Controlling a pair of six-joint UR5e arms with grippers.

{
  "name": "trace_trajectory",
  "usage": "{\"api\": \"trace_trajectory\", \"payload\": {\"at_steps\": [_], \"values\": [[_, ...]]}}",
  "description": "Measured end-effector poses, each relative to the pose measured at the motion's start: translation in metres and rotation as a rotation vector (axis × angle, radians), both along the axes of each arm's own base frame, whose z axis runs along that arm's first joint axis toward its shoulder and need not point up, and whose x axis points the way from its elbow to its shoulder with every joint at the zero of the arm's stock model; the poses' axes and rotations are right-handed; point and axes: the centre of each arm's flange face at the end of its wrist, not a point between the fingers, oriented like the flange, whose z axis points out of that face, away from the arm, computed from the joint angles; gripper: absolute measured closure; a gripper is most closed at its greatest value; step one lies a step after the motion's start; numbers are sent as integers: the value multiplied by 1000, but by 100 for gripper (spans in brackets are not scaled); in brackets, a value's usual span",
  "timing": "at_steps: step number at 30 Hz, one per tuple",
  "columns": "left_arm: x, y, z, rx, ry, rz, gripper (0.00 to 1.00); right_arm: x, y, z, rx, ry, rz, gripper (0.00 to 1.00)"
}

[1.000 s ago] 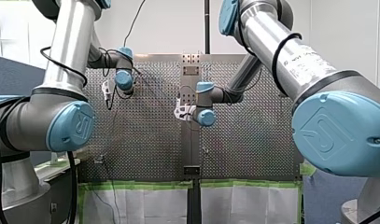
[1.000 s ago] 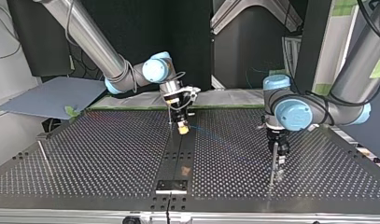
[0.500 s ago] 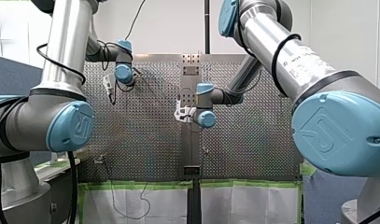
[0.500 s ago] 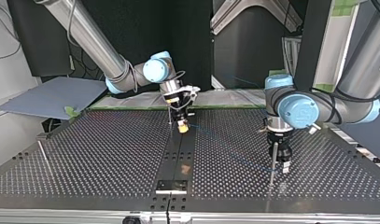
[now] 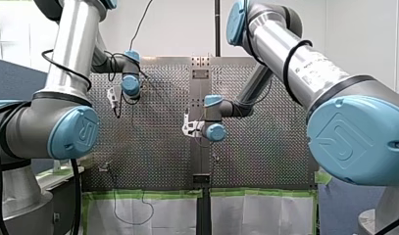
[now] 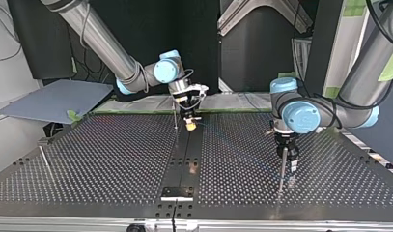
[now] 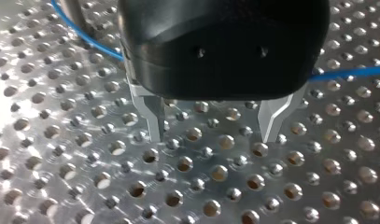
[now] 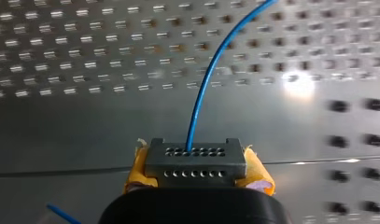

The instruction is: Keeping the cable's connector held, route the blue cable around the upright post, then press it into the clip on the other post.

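My right claw (image 6: 189,124) is clamping the grey multi-hole connector block (image 8: 195,163) between yellow pads (image 8: 258,175), anchoring the thin blue cable (image 8: 204,88) running ahead, while my left claw (image 7: 212,135) is hanging wide, empty, beside the slim metal upright post (image 6: 282,169).

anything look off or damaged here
Nothing stands out. My right gripper is shut squarely on the connector, and the cable leaves it in a smooth curve with no kink. My left gripper is open and empty, with the cable running past it ungripped.
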Motion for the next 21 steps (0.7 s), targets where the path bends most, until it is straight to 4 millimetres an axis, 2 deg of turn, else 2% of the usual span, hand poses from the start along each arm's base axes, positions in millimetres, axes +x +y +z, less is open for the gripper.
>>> {"api": "trace_trajectory", "payload": {"at_steps": [8, 21], "values": [[2, 3, -2, 2, 2, -2, 0, 0, 9, -56, 48, 56, -31, 100], [1, 2, -2, 2, 5, -1, 0, -1, 27, -126, 92, 130, -52, 100]]}}
